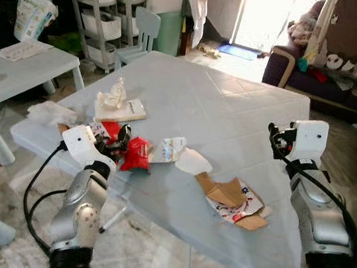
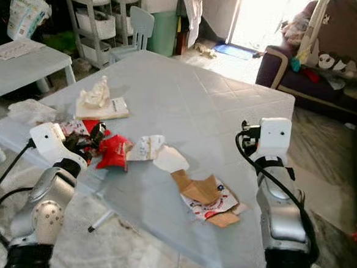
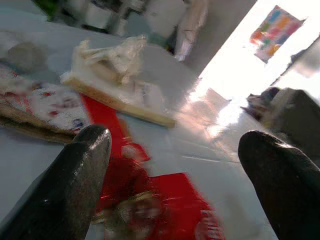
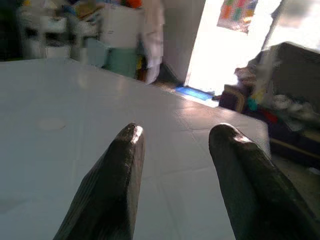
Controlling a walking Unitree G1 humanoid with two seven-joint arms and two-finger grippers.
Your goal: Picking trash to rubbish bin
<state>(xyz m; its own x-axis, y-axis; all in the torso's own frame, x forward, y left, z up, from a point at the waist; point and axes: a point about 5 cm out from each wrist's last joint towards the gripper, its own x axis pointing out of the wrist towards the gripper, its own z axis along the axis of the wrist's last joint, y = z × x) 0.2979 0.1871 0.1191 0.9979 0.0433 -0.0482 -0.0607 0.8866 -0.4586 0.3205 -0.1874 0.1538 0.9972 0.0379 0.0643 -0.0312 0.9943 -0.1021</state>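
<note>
Bench (image 1: 229, 107): pale plastic-topped, standing in a lived-in room, with litter gathered along its near-left part. Item one, red wrapper (image 1: 135, 154): crumpled foil, lying flat near the left edge; the left gripper (image 1: 118, 141) is set low at that edge with its jaws spread wide to either side of the wrapper, as the left wrist view shows, the red foil lying between the two black fingers (image 3: 75, 175) and not yet pinched, which reads as an approach for a grasp. Item two, white wrapper (image 1: 168, 149): touching the red one on its right side. Item three, white paper scrap (image 1: 193, 162): rounded, just beside the white wrapper. Item four, torn cardboard packet (image 1: 230, 199): brown flaps open over a red-and-white printed sheet, near the front edge and well apart from the left gripper, likely a later pick. Item five, flat box (image 1: 120, 110) with a crumpled tissue (image 1: 114, 94) resting on top, further back on the left. Item six, printed wrapper (image 3: 45, 105): flat, beside the red one. Right gripper (image 1: 275, 139): raised beside the right edge of the bench, jaws moderately apart and holding nothing, pointing across bare surface; it is moving clear of the work. No rubbish bin can be identified from these views, so the carry destination cannot be placed. Surroundings: a small side table (image 1: 30, 68) to the left, shelving cart (image 1: 101, 18) and a dark sofa (image 1: 330, 71) behind.
</note>
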